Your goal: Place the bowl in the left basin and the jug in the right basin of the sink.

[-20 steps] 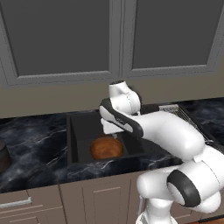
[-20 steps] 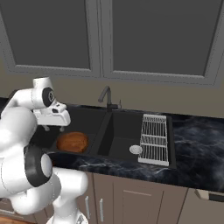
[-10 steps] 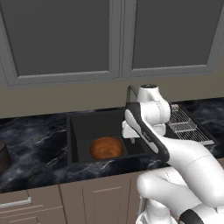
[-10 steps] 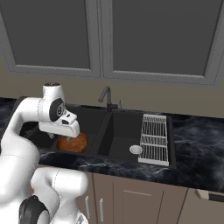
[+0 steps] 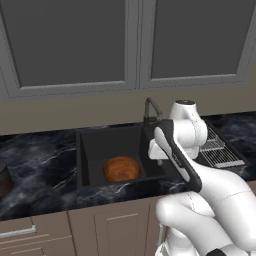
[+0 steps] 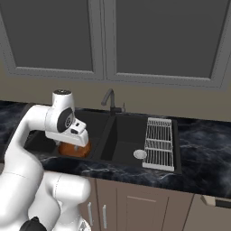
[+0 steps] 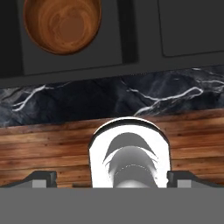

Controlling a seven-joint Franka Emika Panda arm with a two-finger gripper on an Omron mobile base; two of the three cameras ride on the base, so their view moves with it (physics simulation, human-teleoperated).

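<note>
The bowl (image 5: 121, 169) sits upright on the floor of the left basin (image 5: 95, 150), so that half looks done. The jug (image 5: 4, 178) waits on the counter (image 5: 40, 165), well left of the sink (image 6: 122, 135). The end effector's tips barely show, but it is open.

The glossy reddish-brown wooden bowl (image 5: 121, 169) is sitting low in the wider black left basin (image 5: 100, 150), taking up its front floor while bare floor is showing behind and to the left of it. The narrower black right basin (image 6: 131, 140) is lying open over its floor, though a silver wire rack (image 6: 159, 142) is spanning its right part. The dark curved faucet (image 6: 109, 99) is rising behind the centre divider. The black marble counter (image 5: 40, 165) left of the sink is offering open surface, with a small dark brown jug (image 5: 4, 177) standing at its far left edge.
</note>
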